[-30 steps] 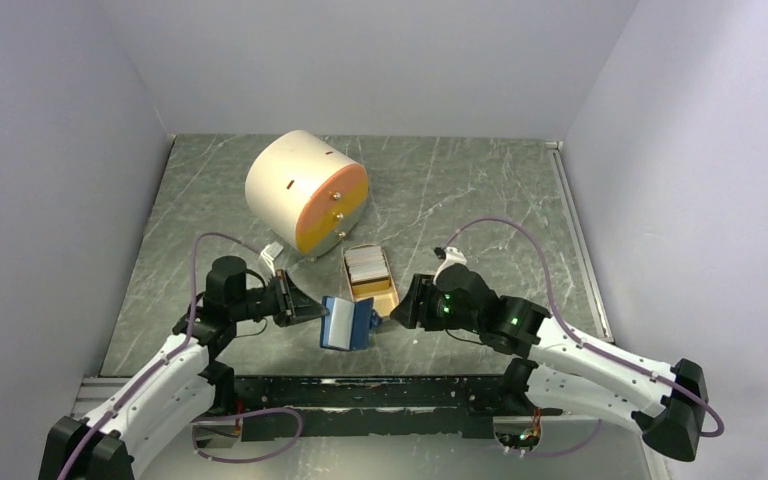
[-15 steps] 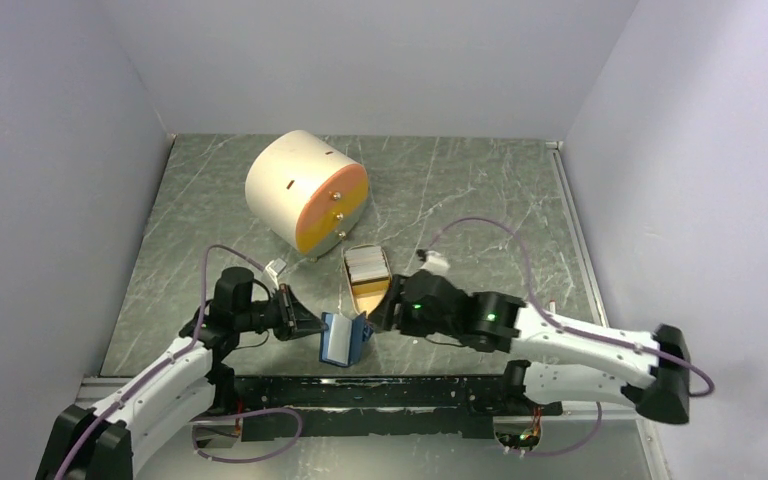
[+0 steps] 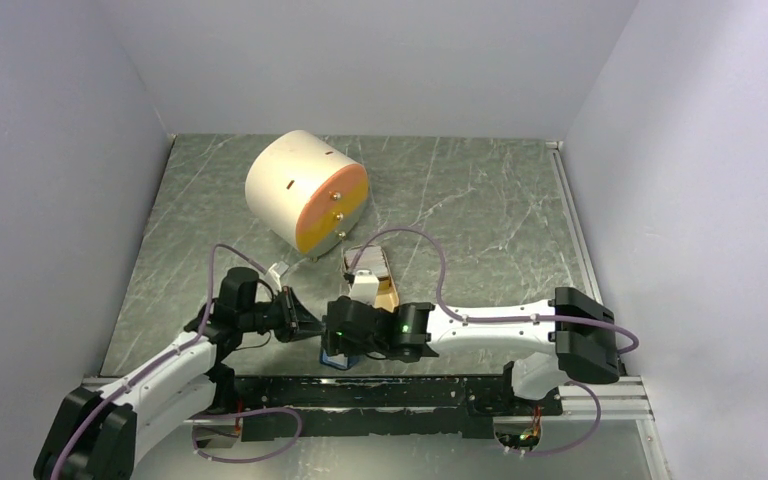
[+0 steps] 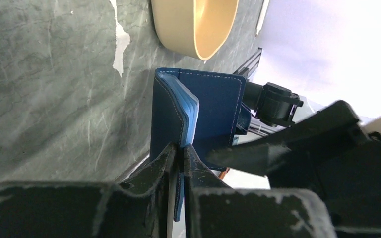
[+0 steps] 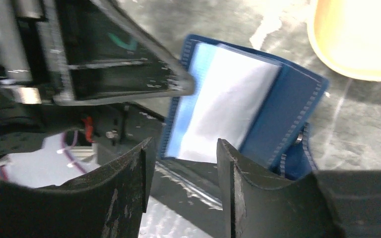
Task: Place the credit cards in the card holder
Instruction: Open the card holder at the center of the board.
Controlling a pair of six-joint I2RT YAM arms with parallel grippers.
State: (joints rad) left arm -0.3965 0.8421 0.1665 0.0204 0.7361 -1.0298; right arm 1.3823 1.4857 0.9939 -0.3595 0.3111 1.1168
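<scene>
The card holder (image 5: pixel 287 114), dark blue with a light blue and whitish inside, stands open on edge near the table's front edge. My left gripper (image 4: pixel 182 151) is shut on one of its flaps (image 4: pixel 171 114). From the right, my right gripper (image 5: pixel 183 168) is open, its tips just short of the holder's lower edge, nothing between them. In the top view the right gripper (image 3: pixel 345 338) covers most of the holder (image 3: pixel 332 360). The credit cards (image 3: pixel 372 262) lie in the tan dish (image 3: pixel 388 292), partly hidden by the right wrist.
A big cream cylinder with an orange face (image 3: pixel 305 190) lies at the back left. The tan dish (image 4: pixel 198 25) sits just beyond the holder. The black rail (image 3: pixel 410 395) runs along the near edge under the grippers. Grey walls close three sides.
My right arm has swung left from beside the dish until its gripper is over the card holder. The left gripper kept its hold while the holder shifted slightly nearer the front edge.
</scene>
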